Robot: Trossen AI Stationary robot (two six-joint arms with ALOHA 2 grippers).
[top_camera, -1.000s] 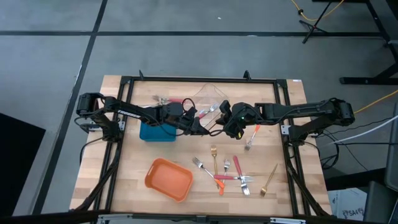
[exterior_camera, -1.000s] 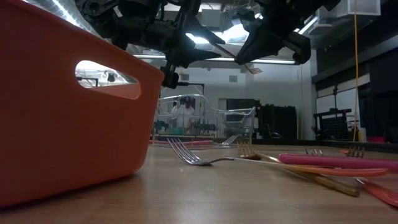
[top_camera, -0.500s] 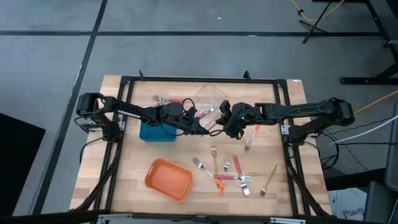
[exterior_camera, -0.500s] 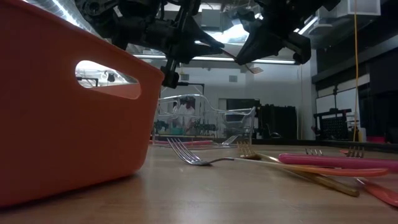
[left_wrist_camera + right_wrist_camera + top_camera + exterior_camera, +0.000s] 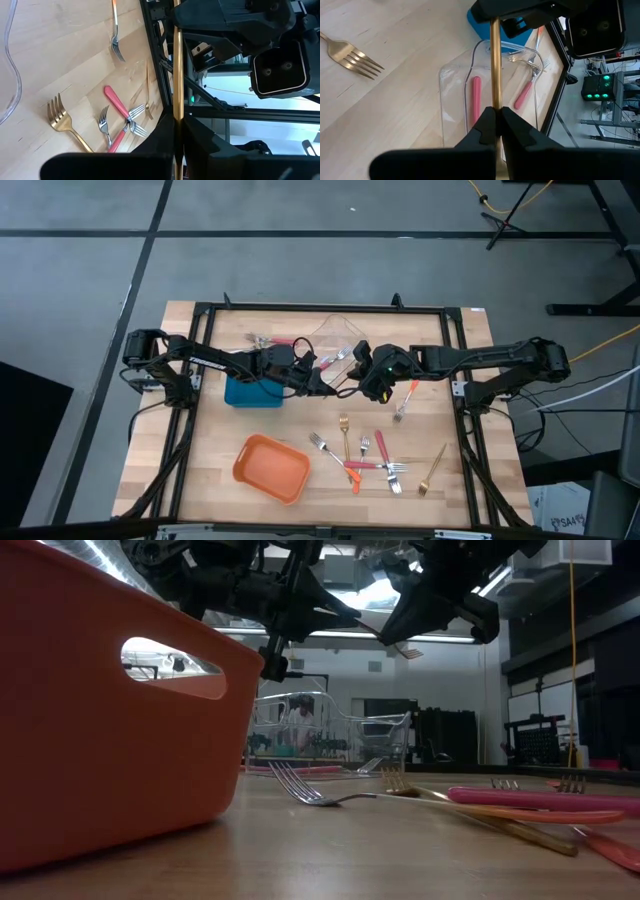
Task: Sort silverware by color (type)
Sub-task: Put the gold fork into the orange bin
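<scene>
Mid-air handover above the surface [image 5: 210, 430], just beside the clear container [image 5: 335, 340]. The left tool [image 5: 177, 131] and the right tool [image 5: 495, 120] each pinch one end of the same gold fork [image 5: 495, 60], held level between them. Judged progress: early to middle. One red-handled fork [image 5: 476, 97] already lies inside the clear container and another lies outside it, to its left, with another fork or two at its far end. The blue container [image 5: 252, 392], next to the clear one and under the left arm, has contents that cannot be made out; the orange container [image 5: 272, 468], nearer the front edge, appears empty. Still unsorted on the surface, well apart from the clear container toward the front: a cluster of forks [image 5: 372, 460], gold, red- and orange-handled, plus one orange-handled fork [image 5: 405, 402] beside the right arm.
</scene>
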